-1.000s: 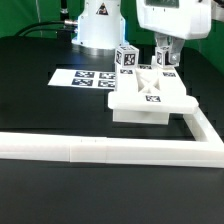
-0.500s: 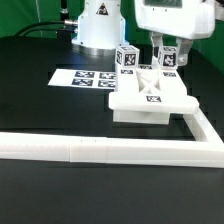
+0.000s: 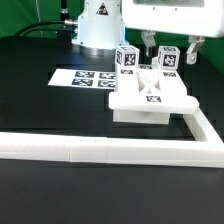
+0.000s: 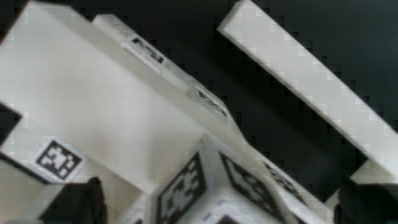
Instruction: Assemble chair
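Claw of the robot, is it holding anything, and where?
Nothing. The claw is open, fingers either side of a small white plastic tagged cube but not gripping it.

The chair parts [image 3: 150,97] are plain white plastic, and each carries black-and-white square tags, checkered like little codes; the wrist view shows the same tags [image 4: 59,158] on white faces. The border rail [image 3: 100,149] is white all along. The marker board [image 3: 88,79] is white with black tag squares printed on it. The table [image 3: 40,100] underneath is black. The robot's base [image 3: 98,25] is white.
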Tool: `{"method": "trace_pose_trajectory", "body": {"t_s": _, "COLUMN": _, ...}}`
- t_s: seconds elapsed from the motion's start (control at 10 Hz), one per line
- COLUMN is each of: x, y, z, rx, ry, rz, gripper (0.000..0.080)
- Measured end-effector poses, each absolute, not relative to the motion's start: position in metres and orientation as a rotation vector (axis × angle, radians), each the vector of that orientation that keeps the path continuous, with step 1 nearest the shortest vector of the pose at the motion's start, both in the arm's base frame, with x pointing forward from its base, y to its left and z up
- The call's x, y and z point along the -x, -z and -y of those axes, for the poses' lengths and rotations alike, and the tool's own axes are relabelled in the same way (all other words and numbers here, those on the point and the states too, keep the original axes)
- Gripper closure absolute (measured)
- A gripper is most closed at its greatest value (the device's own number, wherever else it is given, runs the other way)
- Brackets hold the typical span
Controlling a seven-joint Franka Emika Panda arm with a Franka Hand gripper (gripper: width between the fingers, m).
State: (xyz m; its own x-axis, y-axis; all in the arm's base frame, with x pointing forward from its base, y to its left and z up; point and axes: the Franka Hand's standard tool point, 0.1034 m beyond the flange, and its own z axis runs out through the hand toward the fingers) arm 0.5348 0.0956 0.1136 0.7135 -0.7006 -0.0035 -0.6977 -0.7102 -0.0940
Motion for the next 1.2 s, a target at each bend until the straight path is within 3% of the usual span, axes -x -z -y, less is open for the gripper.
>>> {"method": "trace_pose_trajectory", "body": {"t_s": 0.9, "x": -0.5361, "y": -0.1142, "z": -0.0935, "rx": 3.071, "ry": 0.096, "rz": -0.178, "gripper": 0.0151}}
{"method": "trace_pose_trajectory", "body": {"t_s": 1.2, "x": -0.5365, "y": -0.1143, "z": -0.0919, "rx": 3.078, "ry": 0.100, "rz": -0.067, "gripper": 0.0517}}
